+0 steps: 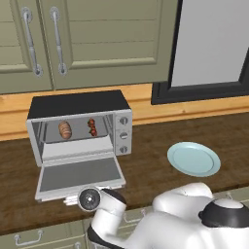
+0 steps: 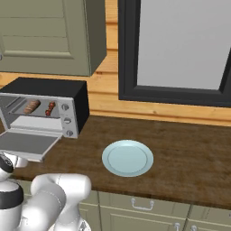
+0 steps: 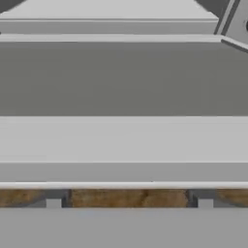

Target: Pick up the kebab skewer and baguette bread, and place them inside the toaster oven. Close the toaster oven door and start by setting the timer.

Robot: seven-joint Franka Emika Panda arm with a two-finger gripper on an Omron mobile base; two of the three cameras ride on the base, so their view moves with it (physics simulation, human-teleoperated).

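Left base view has the white arm folded low, its wrist at the front edge of the flat silver-framed toaster oven door (image 1: 80,176), which lies open. Beyond the hand, inside the boxy silver toaster oven (image 1: 80,127), sit the brown baguette bread (image 1: 65,129) and the red-chunked kebab skewer (image 1: 92,127) (well apart). Jaws stand wide, holding nothing.

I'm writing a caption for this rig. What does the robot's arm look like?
A glossy white arm of rounded, bulbous segments, with dark bands at its joints and a round silver-grey cap with a dark centre on one joint end. No cables or markings are visible.
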